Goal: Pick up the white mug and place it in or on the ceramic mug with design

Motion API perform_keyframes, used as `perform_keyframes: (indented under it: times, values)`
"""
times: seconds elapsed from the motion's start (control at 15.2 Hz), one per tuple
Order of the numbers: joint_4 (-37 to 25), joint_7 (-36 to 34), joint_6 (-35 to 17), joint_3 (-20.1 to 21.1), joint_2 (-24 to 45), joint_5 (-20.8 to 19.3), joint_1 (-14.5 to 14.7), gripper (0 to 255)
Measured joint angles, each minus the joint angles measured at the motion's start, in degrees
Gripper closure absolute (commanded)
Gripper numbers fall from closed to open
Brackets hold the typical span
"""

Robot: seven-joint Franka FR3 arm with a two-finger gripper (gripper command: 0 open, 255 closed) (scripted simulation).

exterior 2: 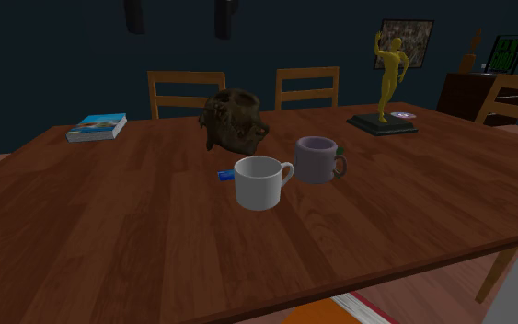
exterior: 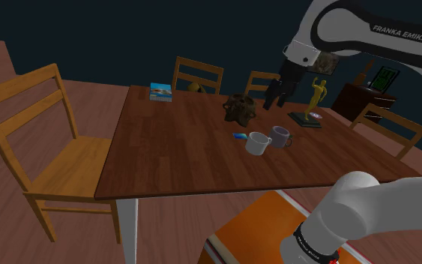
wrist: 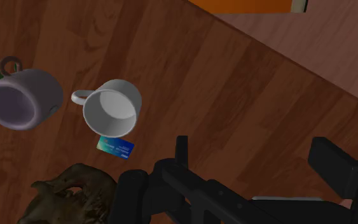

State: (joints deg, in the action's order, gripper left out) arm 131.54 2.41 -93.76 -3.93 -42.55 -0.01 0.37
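On the brown wooden table [exterior: 172,154] stands a plain white mug [exterior: 258,142] [exterior 2: 261,182] [wrist: 112,108], upright, its handle turned toward the other mug. Right beside it is a greyish mug with a purple inside and a small green mark by its handle [exterior: 279,136] [exterior 2: 317,158] [wrist: 21,98]. My black gripper [exterior: 276,97] [exterior 2: 178,17] [wrist: 255,153] hangs high above the table, behind the two mugs and off to one side. Its fingers stand apart with nothing between them.
A dark brown lumpy figure [exterior: 240,107] [exterior 2: 235,118] sits just behind the mugs, and a small blue card [exterior 2: 224,175] [wrist: 116,146] lies by the white mug. A golden statuette [exterior: 316,97] and a book [exterior: 160,91] stand farther back. Wooden chairs [exterior: 44,142] ring the table.
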Motion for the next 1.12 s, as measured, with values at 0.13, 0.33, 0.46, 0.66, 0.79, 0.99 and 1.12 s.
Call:
perform_keyframes:
  times: [0.13,0.33,0.46,0.66,0.79,0.99,1.12]
  values:
    - [0.4,0.2,-0.7,-0.2,0.5,-0.2,-0.1,0]
    - [3.2,0.9,-4.9,-1.1,2.7,-1.3,-0.8,0]
    - [4.6,1.5,-7.3,-1.9,4.2,-2.1,-1.3,0]
    - [6.2,2.4,-12.4,-3.2,8.4,-3.4,-2.1,0]
    - [6.9,2.9,-15.3,-4.1,11.2,-4.1,-2.6,0]
    - [7.4,4.1,-20.2,-5.8,16.4,-5.3,-3.5,0]
    - [8.3,4.4,-22.9,-6.4,18.7,-5.9,-4.0,0]
